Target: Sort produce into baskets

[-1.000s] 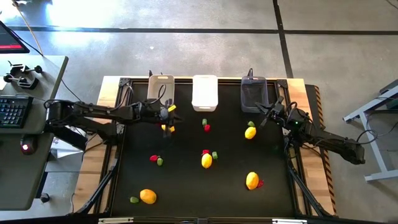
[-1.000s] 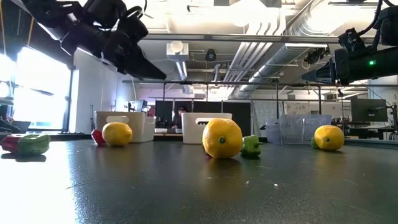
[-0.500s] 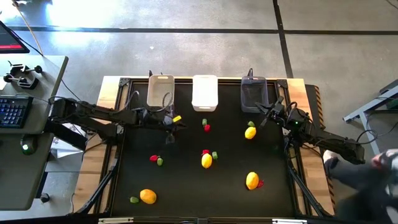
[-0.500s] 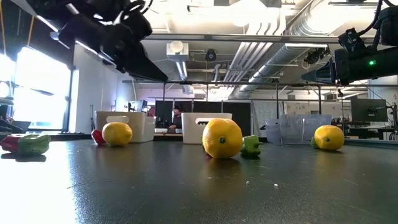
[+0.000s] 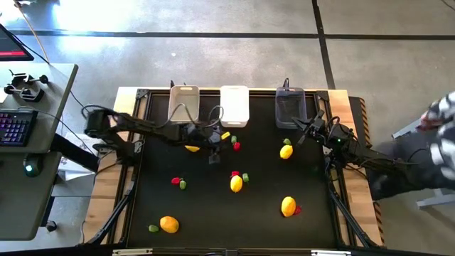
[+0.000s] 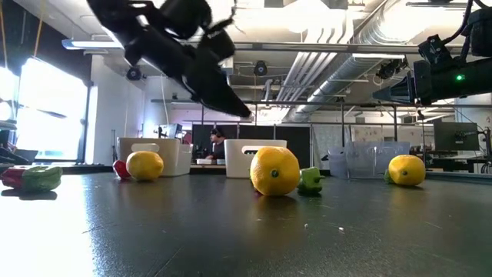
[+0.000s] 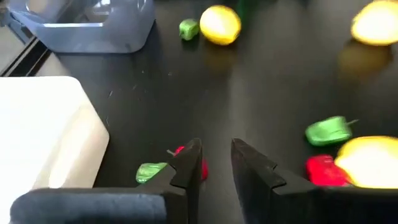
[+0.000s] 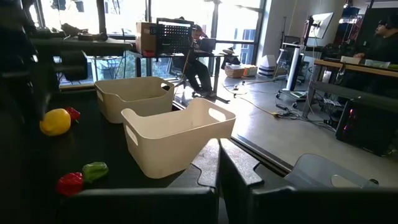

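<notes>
My left gripper, fingers slightly parted and empty, hovers just beside the white basket, red piece right under its tips, green piece alongside.

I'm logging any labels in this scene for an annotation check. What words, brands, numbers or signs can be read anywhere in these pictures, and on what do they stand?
None can be read.
The beige bin, white bin and grey bin: no label shows.
The lemons and small red and green pieces: no print.
The keyboard beside the table: keys too small to read.
The room's monitors: too blurred to read.
</notes>
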Controlling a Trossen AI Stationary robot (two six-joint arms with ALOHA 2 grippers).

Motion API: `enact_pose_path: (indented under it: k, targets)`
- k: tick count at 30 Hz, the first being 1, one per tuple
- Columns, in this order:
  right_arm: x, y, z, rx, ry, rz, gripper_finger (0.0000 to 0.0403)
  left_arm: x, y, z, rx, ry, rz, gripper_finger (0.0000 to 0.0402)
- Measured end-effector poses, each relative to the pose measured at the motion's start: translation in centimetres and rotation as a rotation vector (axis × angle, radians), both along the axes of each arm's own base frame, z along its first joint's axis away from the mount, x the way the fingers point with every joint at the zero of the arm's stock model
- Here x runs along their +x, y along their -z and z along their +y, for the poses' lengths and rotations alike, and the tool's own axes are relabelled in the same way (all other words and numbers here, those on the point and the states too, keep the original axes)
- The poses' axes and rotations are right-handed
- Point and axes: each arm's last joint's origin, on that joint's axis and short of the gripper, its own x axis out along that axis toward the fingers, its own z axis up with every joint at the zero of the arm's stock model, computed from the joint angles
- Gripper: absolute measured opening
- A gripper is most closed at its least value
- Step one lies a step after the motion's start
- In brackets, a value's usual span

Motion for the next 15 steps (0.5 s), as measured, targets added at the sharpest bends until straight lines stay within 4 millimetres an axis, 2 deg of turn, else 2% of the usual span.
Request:
enact_pose_path:
  k: [6,11,15]
  targets:
    - [0.0,0.0,0.0,0.0,0.0,0.0,0.0,1.9,2.3,0.2,-0.043,-0.083,0.062,0.0124]
    - [0.0,0.0,0.0,0.0,0.0,0.001,0.0,2.2,4.3,-0.1,-0.087,-0.148,0.117,0.0164]
    - [0.0,0.0,0.0,0.0,0.0,0.001,0.0,2.5,5.5,-0.9,-0.123,-0.199,0.134,0.0176]
